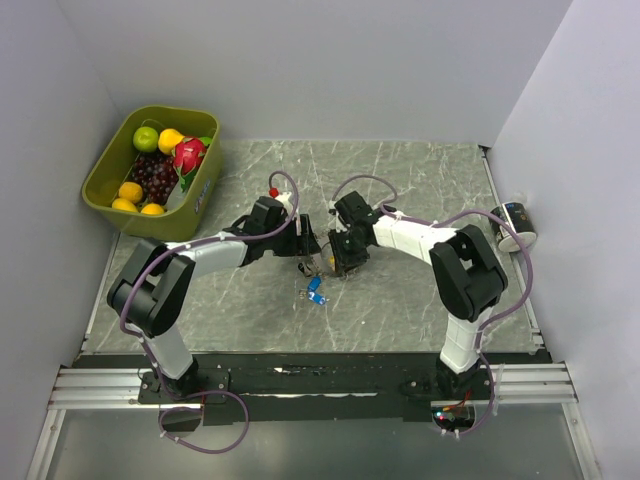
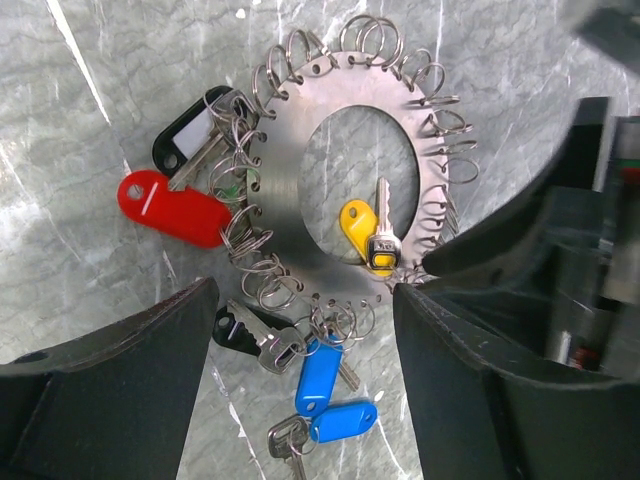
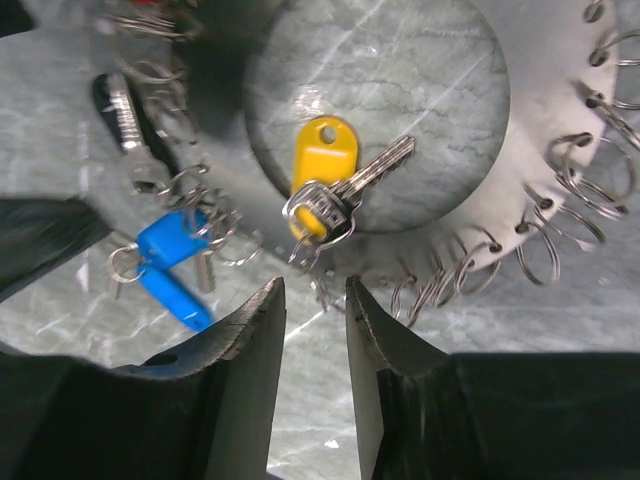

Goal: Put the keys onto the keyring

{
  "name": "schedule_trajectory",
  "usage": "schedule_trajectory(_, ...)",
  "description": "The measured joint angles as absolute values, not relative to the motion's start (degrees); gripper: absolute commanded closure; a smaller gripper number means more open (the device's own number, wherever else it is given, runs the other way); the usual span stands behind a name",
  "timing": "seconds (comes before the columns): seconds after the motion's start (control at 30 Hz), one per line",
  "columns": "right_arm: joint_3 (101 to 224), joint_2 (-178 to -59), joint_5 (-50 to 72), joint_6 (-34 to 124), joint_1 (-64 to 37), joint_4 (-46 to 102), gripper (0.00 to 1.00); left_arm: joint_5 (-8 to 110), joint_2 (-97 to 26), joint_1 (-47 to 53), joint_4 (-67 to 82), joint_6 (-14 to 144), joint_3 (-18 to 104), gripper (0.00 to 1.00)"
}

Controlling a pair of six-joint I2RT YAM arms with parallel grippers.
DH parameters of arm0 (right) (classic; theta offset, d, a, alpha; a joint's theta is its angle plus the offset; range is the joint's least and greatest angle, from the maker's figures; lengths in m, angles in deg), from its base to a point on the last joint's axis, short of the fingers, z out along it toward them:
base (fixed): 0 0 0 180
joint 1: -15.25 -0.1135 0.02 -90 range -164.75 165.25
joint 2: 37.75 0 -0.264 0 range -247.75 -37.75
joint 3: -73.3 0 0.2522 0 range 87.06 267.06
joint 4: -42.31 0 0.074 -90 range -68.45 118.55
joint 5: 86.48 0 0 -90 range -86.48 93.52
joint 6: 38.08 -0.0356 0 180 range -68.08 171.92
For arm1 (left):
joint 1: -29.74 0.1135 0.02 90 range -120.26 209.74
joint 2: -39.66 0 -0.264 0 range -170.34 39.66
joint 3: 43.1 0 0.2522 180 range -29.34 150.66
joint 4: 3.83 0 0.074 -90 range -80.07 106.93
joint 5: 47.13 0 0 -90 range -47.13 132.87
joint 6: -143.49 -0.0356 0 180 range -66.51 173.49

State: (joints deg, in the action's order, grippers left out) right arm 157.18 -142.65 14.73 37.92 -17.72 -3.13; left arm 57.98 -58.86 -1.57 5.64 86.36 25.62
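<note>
Keyring (image 2: pixel 300 150) lies on the table (image 2: pixel 80 120); my left tool (image 2: pixel 302 295) straddles its rim, released; right tool (image 3: pixel 315 290) by the yellow key (image 3: pixel 322 165), grip untellable.

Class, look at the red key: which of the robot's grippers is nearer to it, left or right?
Left. The left gripper has a finger close beside the red key; the right gripper is across the keyring, pointing at the yellow key.

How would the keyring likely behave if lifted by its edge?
The keyring looks like flat rigid metal, so it probably stays stiff. Its small loops and tagged keys sit loose, so they would likely dangle and swing.
</note>
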Motion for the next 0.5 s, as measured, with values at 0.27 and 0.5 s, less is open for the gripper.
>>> schedule_trajectory(0.27, 156.8, -144.0, 16.0, 38.0, -17.7, -2.2, 0.84, 58.0, -58.9, -1.6, 5.4, 86.6, 25.0, 0.24)
schedule_trajectory(0.5, 156.8, -144.0, 16.5, 38.1, -18.2, -2.1, 0.76, 58.1, -58.9, -1.6, 5.4, 86.7, 25.0, 0.24)
